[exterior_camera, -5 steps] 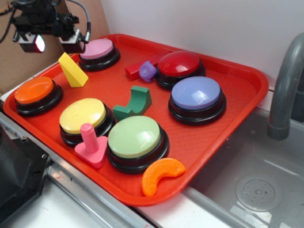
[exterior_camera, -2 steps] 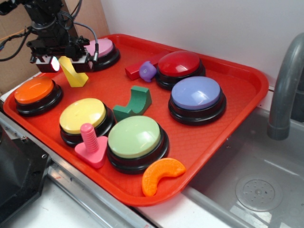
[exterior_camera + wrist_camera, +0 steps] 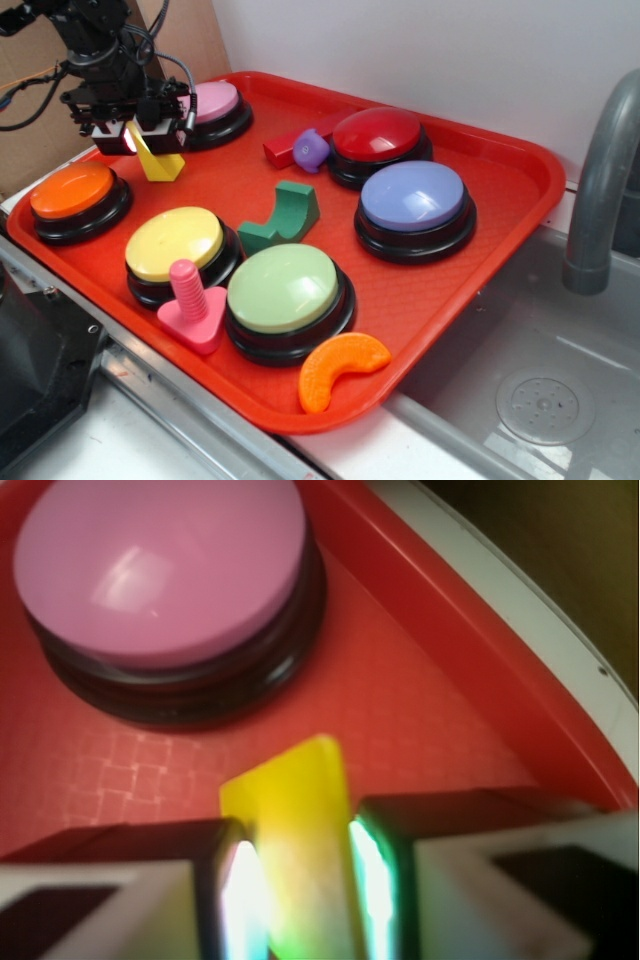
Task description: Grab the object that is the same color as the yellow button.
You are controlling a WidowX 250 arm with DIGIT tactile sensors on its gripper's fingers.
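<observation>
The object, a small yellow wedge block (image 3: 160, 163), stands on the red tray (image 3: 515, 165) between the pink button (image 3: 210, 100) and the orange button (image 3: 72, 190). My gripper (image 3: 138, 135) is down over its top. In the wrist view the yellow wedge (image 3: 290, 800) fills the gap between the two lit pads, and my gripper (image 3: 300, 890) is shut on it. Its base still rests on the tray. The yellow button (image 3: 175, 243) lies nearer the front left, well apart from the gripper.
Also on the tray are a green button (image 3: 283, 287), a pink peg (image 3: 188, 300), an orange crescent (image 3: 340, 368), a green arch block (image 3: 282, 215), a purple piece (image 3: 312, 148), a red button (image 3: 377, 135) and a blue button (image 3: 413, 196). A grey faucet (image 3: 600, 180) rises at right over a sink.
The gripper came down from above the tray's back left corner onto the yellow wedge, and its fingers have drawn in against the wedge's sides.
</observation>
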